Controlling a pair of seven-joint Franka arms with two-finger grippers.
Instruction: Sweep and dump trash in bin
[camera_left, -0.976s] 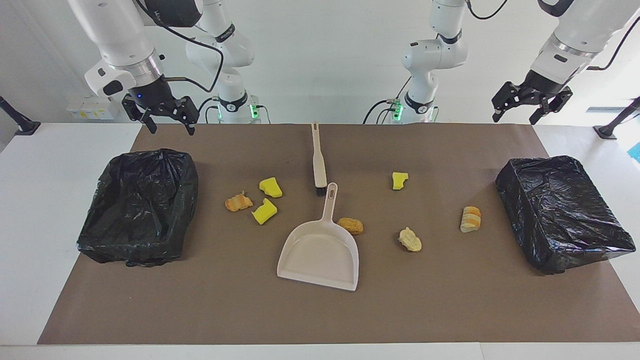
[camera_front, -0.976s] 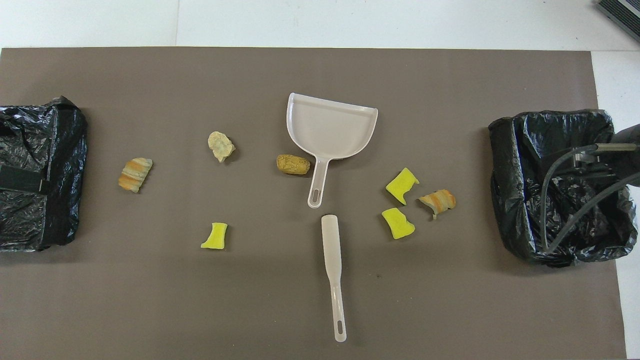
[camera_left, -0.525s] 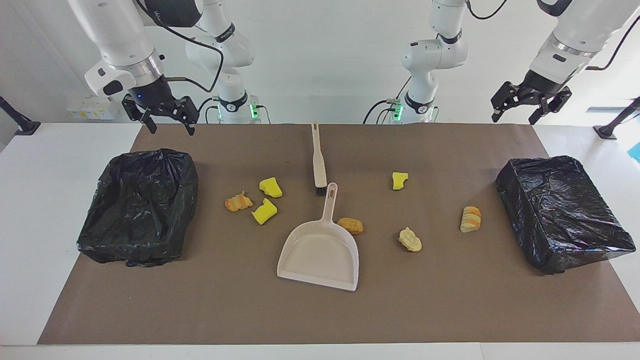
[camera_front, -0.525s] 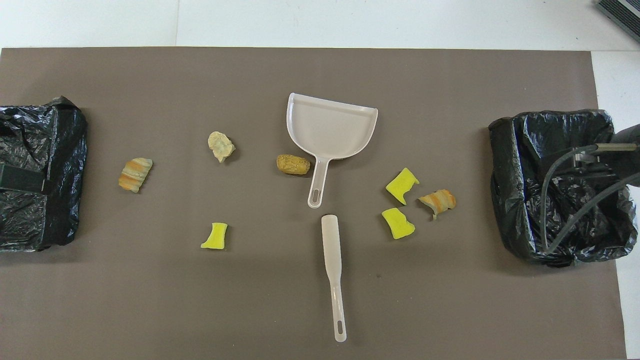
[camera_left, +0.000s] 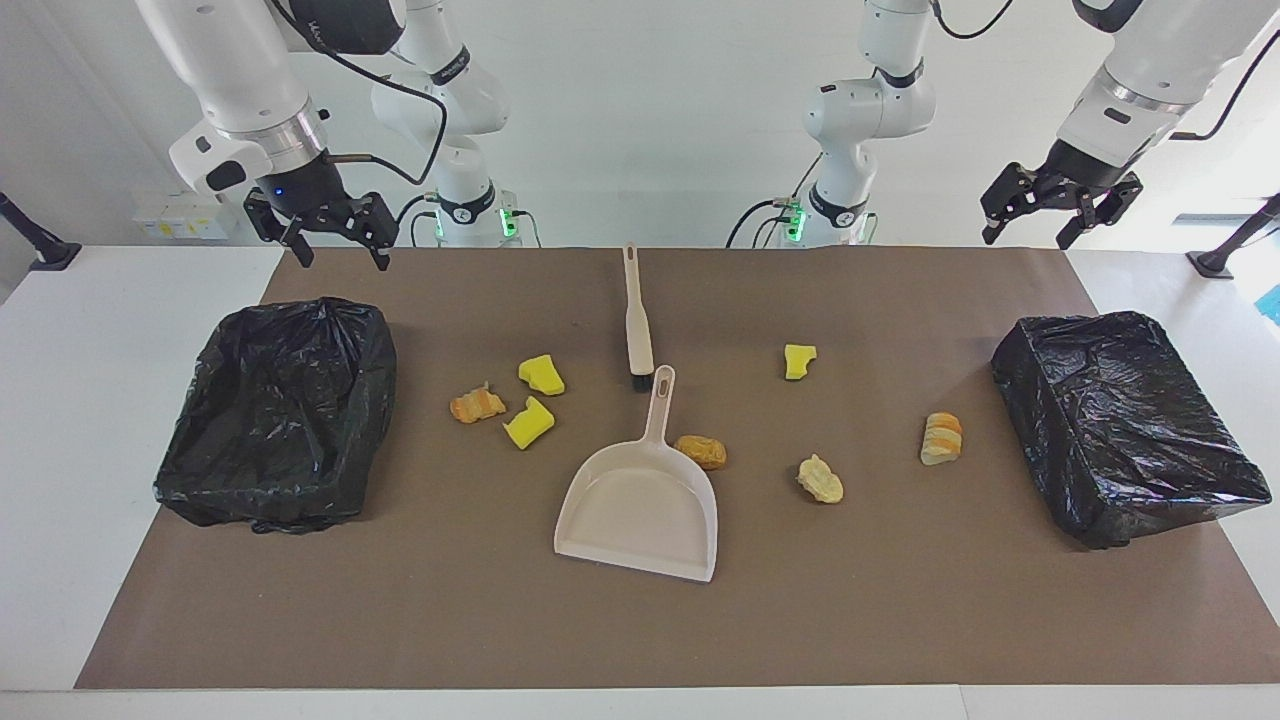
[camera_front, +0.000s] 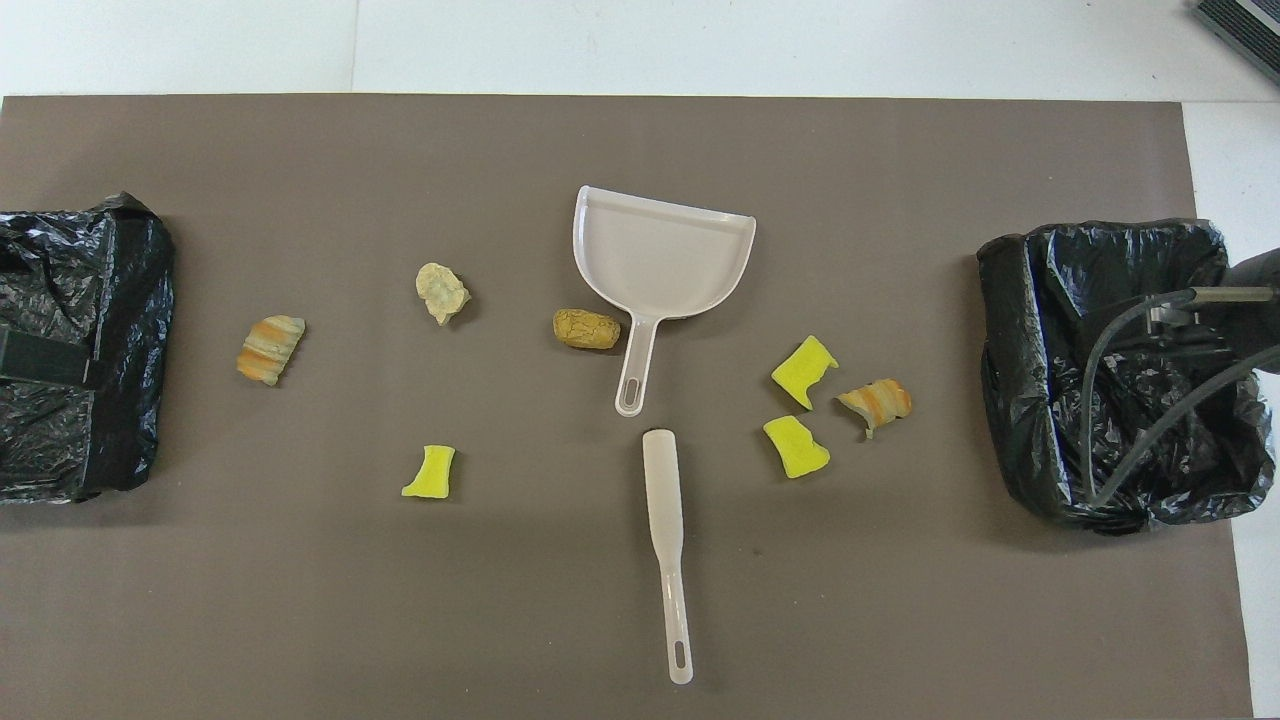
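Fingers of both grippers are spread apart and hold nothing. The right gripper (camera_left: 335, 240) hangs in the air above the black-lined bin (camera_left: 280, 415) at the right arm's end of the table. The left gripper (camera_left: 1035, 222) hangs raised at the left arm's end, above the second black-lined bin (camera_left: 1125, 425). All trash lies loose on the brown mat (camera_left: 400, 620). Two yellow sponge chunks (camera_left: 541, 374) (camera_left: 528, 422) and one orange bread lump (camera_left: 477, 404) are grouped near the right arm's bin. A brown bread lump (camera_left: 701, 451) touches the dustpan (camera_left: 640, 500) beside its handle. A pale lump (camera_left: 820, 479), a third yellow chunk (camera_left: 799, 360) and a striped bread lump (camera_left: 941, 438) lie toward the left arm's end. The brush (camera_left: 636, 320) lies nearer the robots than the dustpan, its bristle end just beside the dustpan handle tip.
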